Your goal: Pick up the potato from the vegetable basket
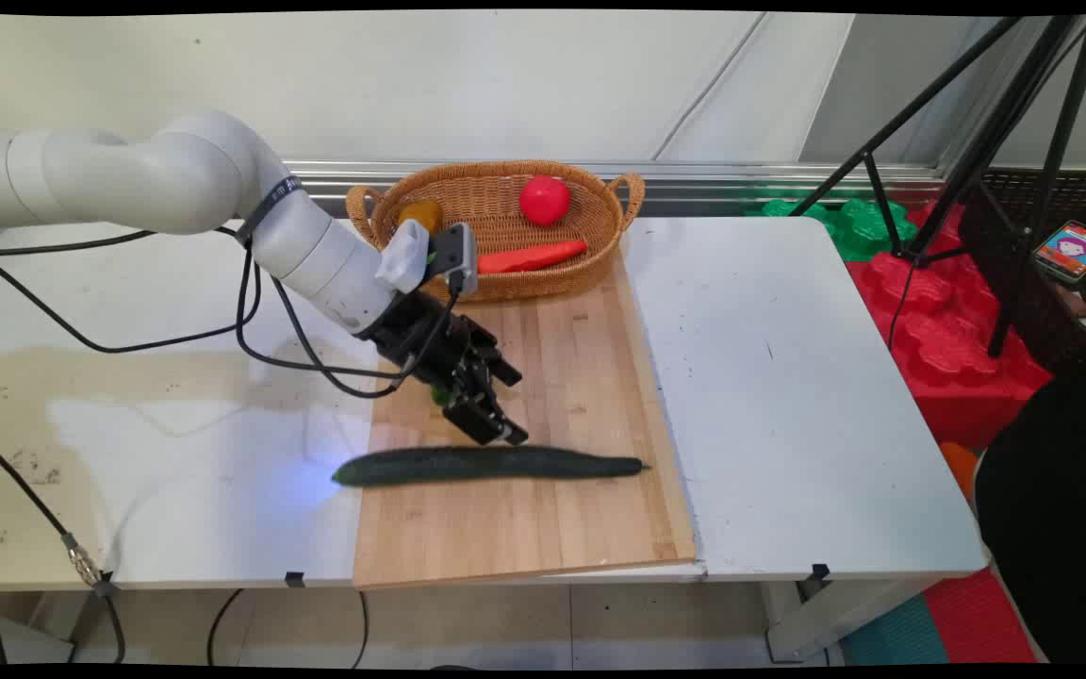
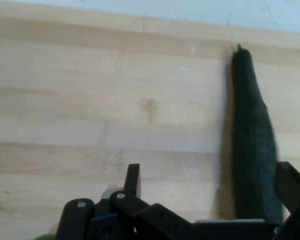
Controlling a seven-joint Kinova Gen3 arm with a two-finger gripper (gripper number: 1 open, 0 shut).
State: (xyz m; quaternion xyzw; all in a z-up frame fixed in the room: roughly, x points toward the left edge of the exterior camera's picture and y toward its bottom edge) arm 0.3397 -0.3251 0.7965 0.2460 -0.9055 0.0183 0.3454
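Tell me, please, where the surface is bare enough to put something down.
Free: the white table right of the wooden board, and the board's strip in front of the cucumber. Crowded: between the cucumber and the basket, where the gripper hangs.

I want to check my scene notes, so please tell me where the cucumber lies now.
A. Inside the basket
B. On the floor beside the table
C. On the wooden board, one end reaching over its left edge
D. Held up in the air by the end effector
C: the cucumber lies flat across the board, its left end past the board's edge over the table, just below the end effector.
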